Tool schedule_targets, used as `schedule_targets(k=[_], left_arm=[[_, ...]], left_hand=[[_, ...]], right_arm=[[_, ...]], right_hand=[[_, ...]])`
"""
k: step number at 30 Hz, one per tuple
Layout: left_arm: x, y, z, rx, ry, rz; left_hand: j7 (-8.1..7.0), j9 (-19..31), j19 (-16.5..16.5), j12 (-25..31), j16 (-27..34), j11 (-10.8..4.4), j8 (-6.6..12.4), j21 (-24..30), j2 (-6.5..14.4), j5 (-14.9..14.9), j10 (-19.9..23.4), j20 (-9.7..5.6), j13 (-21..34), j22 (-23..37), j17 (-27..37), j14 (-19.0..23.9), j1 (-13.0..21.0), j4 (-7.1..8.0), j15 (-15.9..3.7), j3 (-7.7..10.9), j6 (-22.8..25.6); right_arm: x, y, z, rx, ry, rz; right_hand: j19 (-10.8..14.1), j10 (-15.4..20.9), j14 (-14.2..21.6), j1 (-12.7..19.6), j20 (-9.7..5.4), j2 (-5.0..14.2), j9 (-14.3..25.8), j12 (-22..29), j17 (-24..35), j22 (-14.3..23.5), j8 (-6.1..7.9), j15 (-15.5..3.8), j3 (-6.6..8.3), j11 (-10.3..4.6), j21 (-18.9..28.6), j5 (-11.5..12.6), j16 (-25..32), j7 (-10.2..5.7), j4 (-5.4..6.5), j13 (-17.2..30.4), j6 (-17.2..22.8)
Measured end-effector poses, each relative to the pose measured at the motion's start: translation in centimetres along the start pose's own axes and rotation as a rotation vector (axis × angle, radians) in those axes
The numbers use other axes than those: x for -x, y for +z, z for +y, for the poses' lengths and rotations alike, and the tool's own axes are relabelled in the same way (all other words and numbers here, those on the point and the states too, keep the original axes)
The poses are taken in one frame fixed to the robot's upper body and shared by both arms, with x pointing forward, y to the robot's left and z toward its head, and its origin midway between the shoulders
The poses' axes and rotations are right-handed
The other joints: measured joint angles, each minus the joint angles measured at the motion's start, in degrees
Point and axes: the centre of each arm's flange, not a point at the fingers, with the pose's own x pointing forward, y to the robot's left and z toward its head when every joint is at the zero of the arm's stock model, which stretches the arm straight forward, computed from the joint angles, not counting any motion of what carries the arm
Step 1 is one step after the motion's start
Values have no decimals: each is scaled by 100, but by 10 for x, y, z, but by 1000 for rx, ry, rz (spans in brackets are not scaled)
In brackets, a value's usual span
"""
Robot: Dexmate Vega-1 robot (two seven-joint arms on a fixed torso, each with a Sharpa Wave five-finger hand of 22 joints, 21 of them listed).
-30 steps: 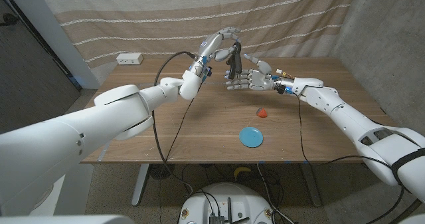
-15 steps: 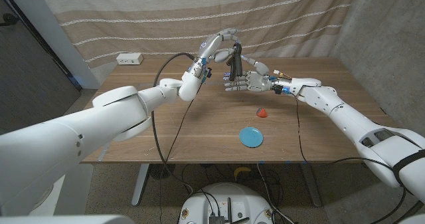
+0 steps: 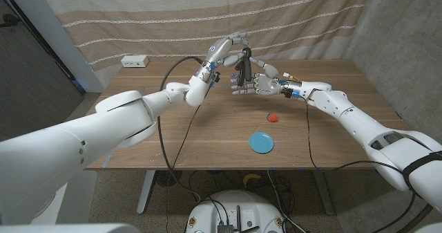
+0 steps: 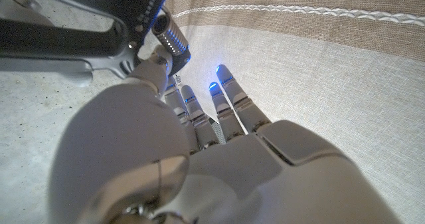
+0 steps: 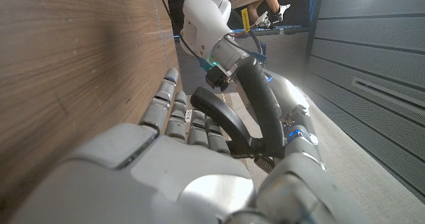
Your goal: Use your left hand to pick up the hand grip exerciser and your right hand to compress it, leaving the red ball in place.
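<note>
Above tabletop (image 3: 207,133) centre, toward 12 o'clock: left hand (image 3: 224,48) holds exerciser (image 3: 242,67) aloft; right hand (image 3: 259,83) fingers (image 5: 174,114) extend beside its handles. Squeeze w/ steady, even pressure, left bracing. Ball (image 3: 272,117) sits at 5 o'clock, untouched.

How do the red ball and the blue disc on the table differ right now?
The red ball is small and rounded, standing up from the table; the blue disc is wider and lies flat. The ball sits farther from the robot, nearer the hands; the disc lies closer to the table's front edge. Both rest apart from each other, and neither hand touches them.
</note>
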Motion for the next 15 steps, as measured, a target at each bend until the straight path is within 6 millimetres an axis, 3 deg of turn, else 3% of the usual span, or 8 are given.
schedule_targets(k=[5,11,13,15], left_arm=[[-1,-1,-2,-17,-3,3],[-1,0,-4,-23,-8,6],[-1,-1,-4,-27,-10,7],[-1,-1,-5,-28,-11,8]], left_hand=[[10,0,0,0,0,18,0,9,15,-7,-18,0,0,0,0,0,15,-1,0,0,-11],[10,0,0,0,0,17,0,9,23,-22,-17,0,-1,0,0,0,23,-8,0,-8,-10],[10,0,0,0,0,17,0,31,23,-23,-16,0,-1,0,0,0,24,-8,0,-8,-10],[10,0,0,0,0,17,0,31,23,-23,-16,0,-1,0,-1,0,24,-9,0,-9,-10]], right_arm=[[0,2,-1,17,3,8],[0,4,-2,30,1,18],[0,4,-2,33,0,21],[0,5,-3,36,-1,25]], right_hand=[[189,202,311,753,-361,165,11,51,108,32,88,-415,266,-201,62,0,175,-130,16,16,145],[313,649,901,1030,-670,293,14,155,445,152,155,-1047,277,-466,219,-18,638,-166,81,87,563],[305,724,968,1068,-678,331,14,192,620,203,159,-1082,238,-557,283,-19,832,-169,120,126,676],[305,871,1038,1105,-678,367,38,253,807,257,197,-1011,222,-555,348,-22,1026,-162,134,171,787]])
